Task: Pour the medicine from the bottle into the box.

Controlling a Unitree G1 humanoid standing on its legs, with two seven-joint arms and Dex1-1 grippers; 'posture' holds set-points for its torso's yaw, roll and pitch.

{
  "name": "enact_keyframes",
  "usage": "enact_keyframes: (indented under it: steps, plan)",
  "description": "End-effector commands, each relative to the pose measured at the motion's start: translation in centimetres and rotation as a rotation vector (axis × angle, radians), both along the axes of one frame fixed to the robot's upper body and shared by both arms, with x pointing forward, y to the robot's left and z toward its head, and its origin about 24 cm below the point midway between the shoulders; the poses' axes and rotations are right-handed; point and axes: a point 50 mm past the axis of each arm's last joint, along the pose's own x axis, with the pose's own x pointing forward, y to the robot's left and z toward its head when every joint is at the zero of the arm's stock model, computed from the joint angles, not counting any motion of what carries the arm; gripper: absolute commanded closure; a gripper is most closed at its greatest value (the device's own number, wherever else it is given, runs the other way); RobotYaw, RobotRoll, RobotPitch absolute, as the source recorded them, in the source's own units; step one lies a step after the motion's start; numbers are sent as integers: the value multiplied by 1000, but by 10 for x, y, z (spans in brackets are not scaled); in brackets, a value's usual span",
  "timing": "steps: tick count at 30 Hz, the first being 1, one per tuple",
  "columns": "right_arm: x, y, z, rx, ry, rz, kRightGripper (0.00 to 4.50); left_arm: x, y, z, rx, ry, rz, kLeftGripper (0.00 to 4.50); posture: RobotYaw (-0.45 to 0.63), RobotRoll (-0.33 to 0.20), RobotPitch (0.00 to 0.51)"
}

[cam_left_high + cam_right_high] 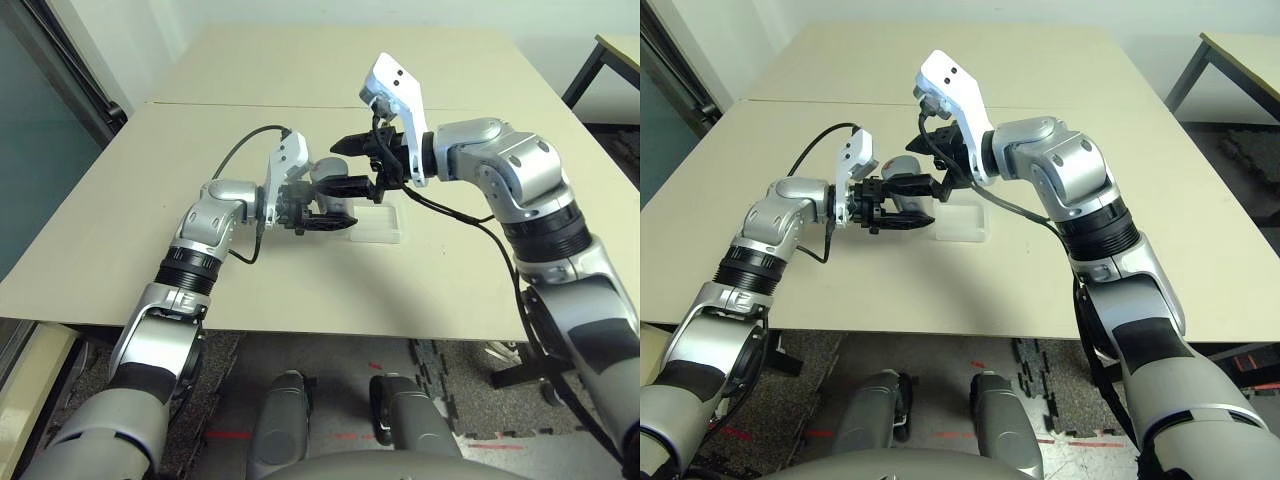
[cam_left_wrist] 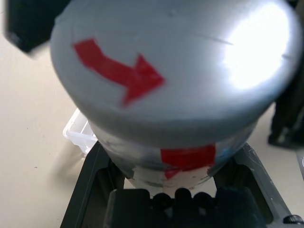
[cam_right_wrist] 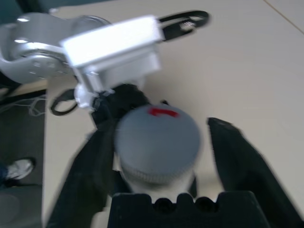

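Left gripper (image 1: 325, 205) clamped on bottle (image 1: 327, 178), held above table (image 1: 150, 220) just left of box (image 1: 378, 224), cap on, right gripper (image 3: 161, 156) fingers straddling cap (image 3: 158, 137), whether closed on it unclear

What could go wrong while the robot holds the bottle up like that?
The bottle stands upright in the left gripper and looks off to one side of the box. If the right gripper takes the cap off here, medicine might spill onto the table. A tug on the cap could also twist the bottle loose.
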Motion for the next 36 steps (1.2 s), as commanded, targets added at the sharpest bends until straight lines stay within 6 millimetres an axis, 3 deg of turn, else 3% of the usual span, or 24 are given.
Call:
enact_keyframes:
  steps: [1, 8, 22, 29, 36]
  plan:
    - [-1, 0, 8, -14, -27, 0, 1921, -1, -4, 2, 22, -15, -27, 1835, 45, 0, 78]
    - [-2, -2, 17, 7, -13, -17, 1921, -1, -3, -2, 35, -13, -28, 1835, 41, 0, 78]
    - [25, -11, 47, 134, -67, -269, 1921, -7, -5, -14, 50, 6, -43, 1842, 37, 0, 72]
    - [35, -16, 45, 150, -85, -365, 1921, -8, -5, -16, 49, 15, -40, 1842, 36, 0, 78]
    - [53, -38, 26, 155, -124, -571, 1921, 10, 4, -4, -39, -48, 146, 1842, 35, 0, 80]
